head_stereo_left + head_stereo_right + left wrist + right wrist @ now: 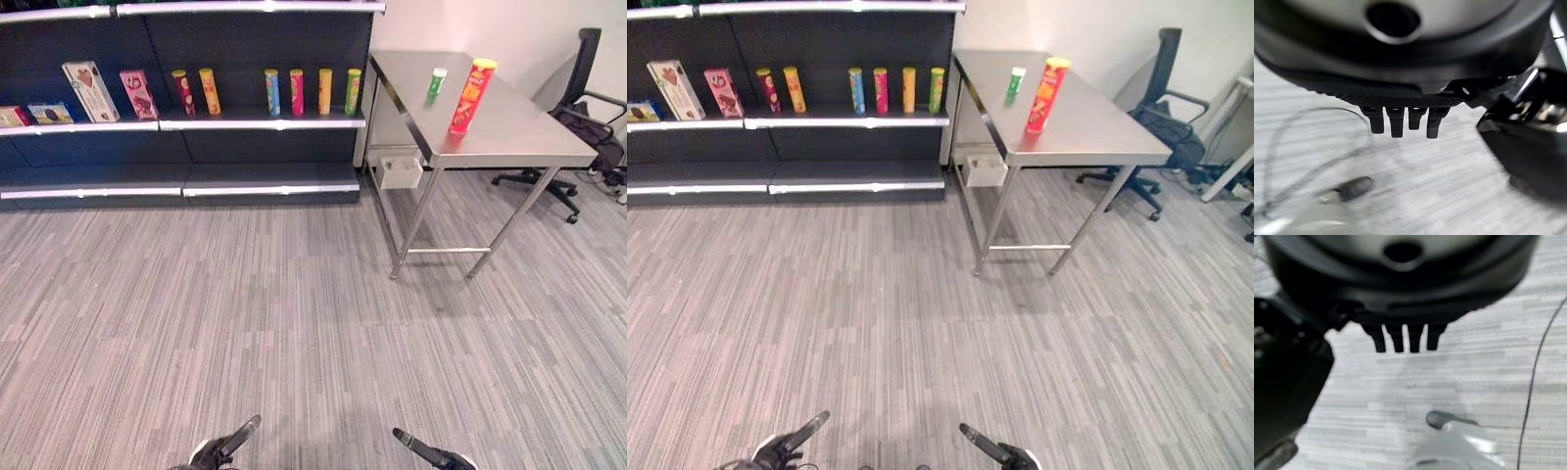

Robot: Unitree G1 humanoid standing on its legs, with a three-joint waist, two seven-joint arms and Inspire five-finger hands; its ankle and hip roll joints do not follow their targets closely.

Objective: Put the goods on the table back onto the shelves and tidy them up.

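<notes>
Across the floor, bench point(509, 137) bears red can point(472, 95); both hands point(230, 446) point(431, 453) relaxed, empty; I should approach squarely before reaching.

left hand point(227, 446) sits low at the bottom edge of the head view, fingers point(1396, 122) straight and relaxed, holding nothing. right hand point(431, 452) sits opposite it, fingers point(1400, 340) likewise extended, empty, the two hands apart and pointing mostly down.
</notes>
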